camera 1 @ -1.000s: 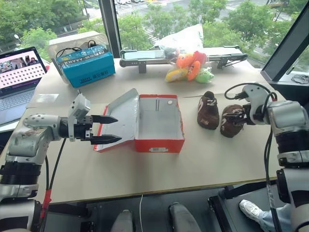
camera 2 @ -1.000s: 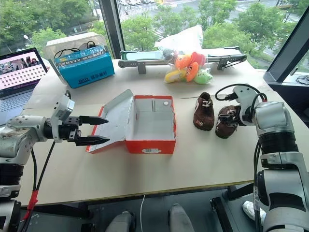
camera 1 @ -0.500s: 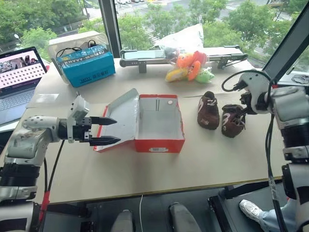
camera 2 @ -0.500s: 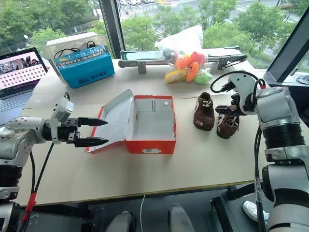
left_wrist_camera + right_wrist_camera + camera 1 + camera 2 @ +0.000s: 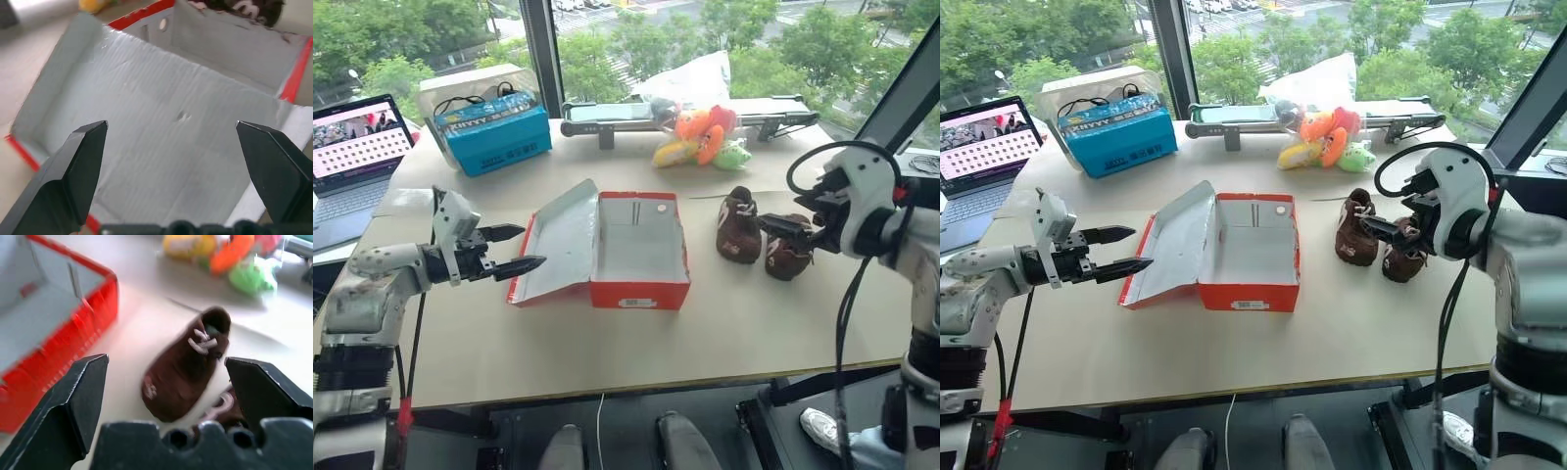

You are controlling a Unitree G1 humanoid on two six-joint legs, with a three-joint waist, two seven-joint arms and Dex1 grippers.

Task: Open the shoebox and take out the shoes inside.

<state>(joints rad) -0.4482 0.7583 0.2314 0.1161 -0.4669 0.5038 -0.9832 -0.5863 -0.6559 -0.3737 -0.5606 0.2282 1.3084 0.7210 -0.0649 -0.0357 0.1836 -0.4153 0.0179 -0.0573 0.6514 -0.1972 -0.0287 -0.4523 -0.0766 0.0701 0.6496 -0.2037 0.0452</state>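
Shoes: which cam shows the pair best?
Left eye view: both shoes stand whole and side by side on the table, right of the open shoebox. Right eye view gives the same. Right wrist view shows one shoe close and the second cut off behind its tool. Left wrist view catches a sliver past the box.

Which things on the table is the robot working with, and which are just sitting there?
Part of the job:
shoebox, lid open, nothing inside
two brown shoes, out on the table beside it

Just lying about:
blue box
plush toys
laptop
white bag
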